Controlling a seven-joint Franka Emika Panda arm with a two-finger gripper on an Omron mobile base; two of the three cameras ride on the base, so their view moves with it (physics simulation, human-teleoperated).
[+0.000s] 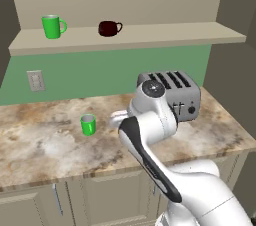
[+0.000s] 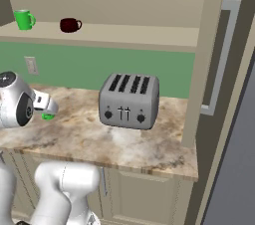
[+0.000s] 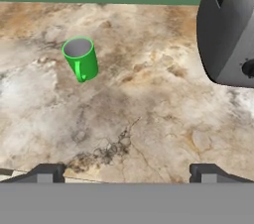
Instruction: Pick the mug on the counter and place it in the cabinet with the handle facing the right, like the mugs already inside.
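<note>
Open gripper point(image 3: 124, 173) above counter point(image 3: 149, 119); mug point(image 3: 81, 58) beyond

A silver four-slot toaster point(image 2: 129, 100) is seen right of centre, a wall outlet point(image 1: 35, 80) far left; a green mug point(image 1: 52, 26) and dark red mug point(image 1: 109, 28) are shelved above.

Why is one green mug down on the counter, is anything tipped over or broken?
Nothing is tipped, spilled or broken. The mug stands upright on the counter, alone, while a green mug and a dark red mug sit up in the cabinet. The toaster stands straight too.
</note>
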